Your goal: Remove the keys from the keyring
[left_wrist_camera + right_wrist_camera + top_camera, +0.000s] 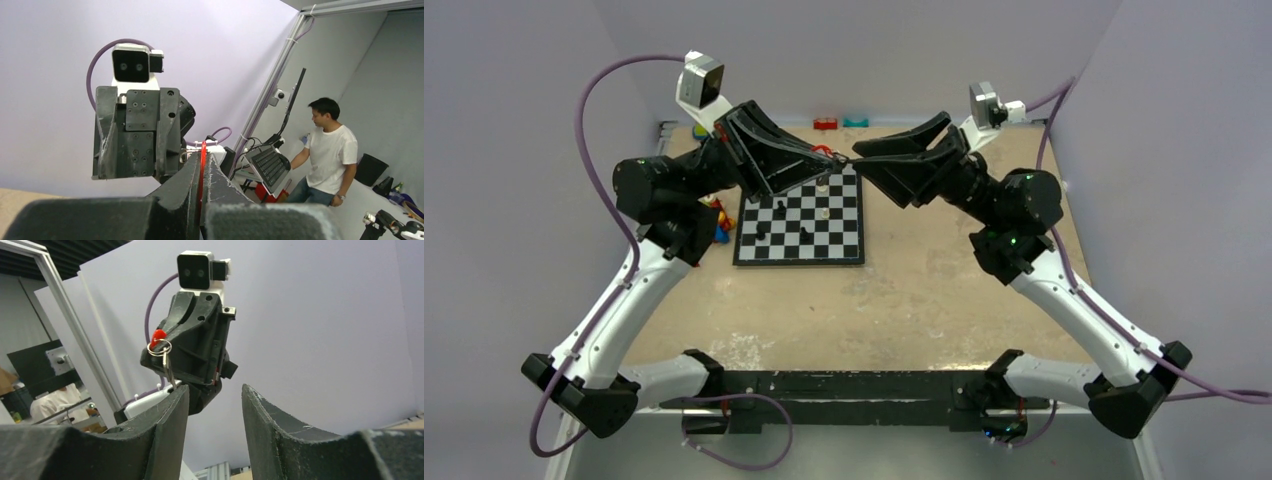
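Note:
My left gripper (829,156) is raised above the chessboard and shut on a thin red key piece (203,157), held edge-on between its jaws (203,156). In the right wrist view the red piece (159,335) carries a silver keyring (160,348), and a silver key (168,371) hangs down from the ring. My right gripper (215,390) is open and faces the left one tip to tip (857,160). The hanging key's lower end sits just beside the right gripper's left fingertip (179,392), outside the gap between the jaws.
A black-and-white chessboard (801,235) with a few pieces lies under the grippers. Coloured toys (719,220) lie left of it. Small red (826,123) and teal (856,122) objects sit at the table's far edge. A person (327,150) stands beyond the table.

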### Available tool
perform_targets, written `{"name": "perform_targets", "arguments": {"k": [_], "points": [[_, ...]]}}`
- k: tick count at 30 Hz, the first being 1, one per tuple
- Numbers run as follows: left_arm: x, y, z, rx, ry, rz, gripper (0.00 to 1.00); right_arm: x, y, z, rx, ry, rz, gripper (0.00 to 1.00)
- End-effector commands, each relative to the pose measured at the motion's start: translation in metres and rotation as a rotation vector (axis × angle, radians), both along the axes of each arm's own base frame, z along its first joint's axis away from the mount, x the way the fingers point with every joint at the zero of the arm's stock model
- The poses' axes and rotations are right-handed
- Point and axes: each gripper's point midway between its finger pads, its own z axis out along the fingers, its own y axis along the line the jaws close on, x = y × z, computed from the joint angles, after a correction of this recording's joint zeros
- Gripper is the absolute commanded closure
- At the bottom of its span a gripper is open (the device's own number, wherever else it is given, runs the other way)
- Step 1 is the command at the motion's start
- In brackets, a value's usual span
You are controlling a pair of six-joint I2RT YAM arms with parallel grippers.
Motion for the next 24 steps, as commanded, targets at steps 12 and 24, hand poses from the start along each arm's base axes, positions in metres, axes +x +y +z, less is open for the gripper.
{"name": "perform_targets", "arguments": {"k": [12,24], "points": [[-0.003,0.009,0.006,-0.03,-0.064,0.086,1.0,-0.012,0.005,0.024,0.043,-0.041,-0.001,0.6],[-0.006,0.012,0.02,-0.031,-0.098,0.111,1.0,-0.024,0.01,0.02,0.009,-0.072,0.069,0.63]]}}
